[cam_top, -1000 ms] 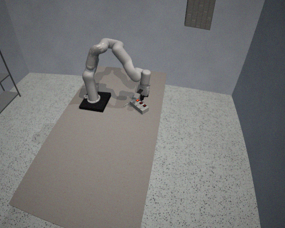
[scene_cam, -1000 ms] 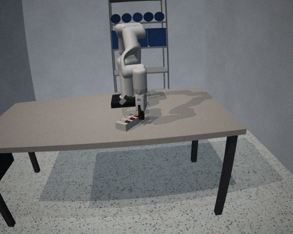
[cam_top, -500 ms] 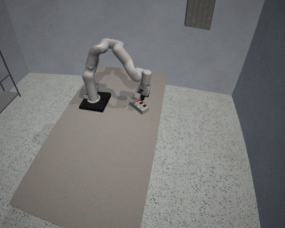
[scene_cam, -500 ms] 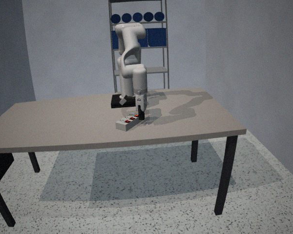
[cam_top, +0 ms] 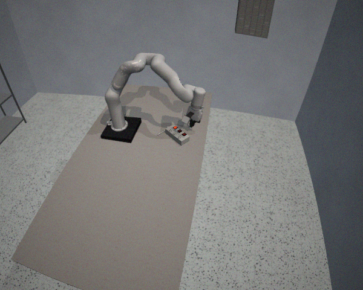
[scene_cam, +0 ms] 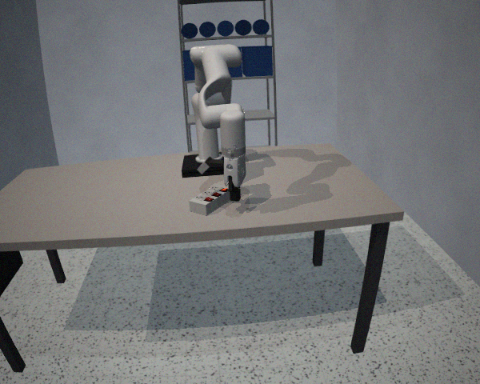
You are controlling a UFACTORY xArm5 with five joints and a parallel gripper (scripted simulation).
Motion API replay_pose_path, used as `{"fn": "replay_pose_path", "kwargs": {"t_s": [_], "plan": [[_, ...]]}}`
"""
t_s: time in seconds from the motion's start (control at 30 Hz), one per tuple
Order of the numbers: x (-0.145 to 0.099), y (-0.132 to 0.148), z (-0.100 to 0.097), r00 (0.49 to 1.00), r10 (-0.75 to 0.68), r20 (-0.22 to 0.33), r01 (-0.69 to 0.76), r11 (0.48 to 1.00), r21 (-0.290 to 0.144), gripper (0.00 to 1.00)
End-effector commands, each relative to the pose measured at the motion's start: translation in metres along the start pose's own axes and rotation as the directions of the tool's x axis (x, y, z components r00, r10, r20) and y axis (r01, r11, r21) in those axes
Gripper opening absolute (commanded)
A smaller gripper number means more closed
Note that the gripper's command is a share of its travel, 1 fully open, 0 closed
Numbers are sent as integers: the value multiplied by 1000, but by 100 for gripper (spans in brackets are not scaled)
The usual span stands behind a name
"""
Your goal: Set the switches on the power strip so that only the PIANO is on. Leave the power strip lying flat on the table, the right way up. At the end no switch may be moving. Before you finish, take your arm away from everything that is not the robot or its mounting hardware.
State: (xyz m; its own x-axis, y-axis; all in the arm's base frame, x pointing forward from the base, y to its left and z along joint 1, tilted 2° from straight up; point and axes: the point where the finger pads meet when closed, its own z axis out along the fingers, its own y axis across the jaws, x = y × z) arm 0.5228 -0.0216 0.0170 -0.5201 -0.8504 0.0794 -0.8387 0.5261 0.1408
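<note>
Power strip lying flat on the table, right way up, a little away from the black base plate of the arm and toward the table edge on that side. Three red switches in one row on top of the strip; the one at the end nearest the base plate glowing brighter than the other two. Labels too small to read, so cannot tell which switch is for the PIANO. Gripper pointing straight down, just beside the long side of the strip, its dark fingers pressed together and pinching nothing. Cannot tell if the tips touch the strip or the table. Behind the table, a shelf rack with blue things.
</note>
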Motion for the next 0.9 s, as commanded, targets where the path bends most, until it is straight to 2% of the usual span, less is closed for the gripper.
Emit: {"fn": "replay_pose_path", "kwargs": {"t_s": [0.0,0.47,0.87], "plan": [[-12,-27,-11,999,39,-12,-39,999,-21,0],[-31,-77,-33,989,142,-34,-143,988,-50,0],[-36,-99,-46,974,218,-54,-222,973,-70,0]]}}
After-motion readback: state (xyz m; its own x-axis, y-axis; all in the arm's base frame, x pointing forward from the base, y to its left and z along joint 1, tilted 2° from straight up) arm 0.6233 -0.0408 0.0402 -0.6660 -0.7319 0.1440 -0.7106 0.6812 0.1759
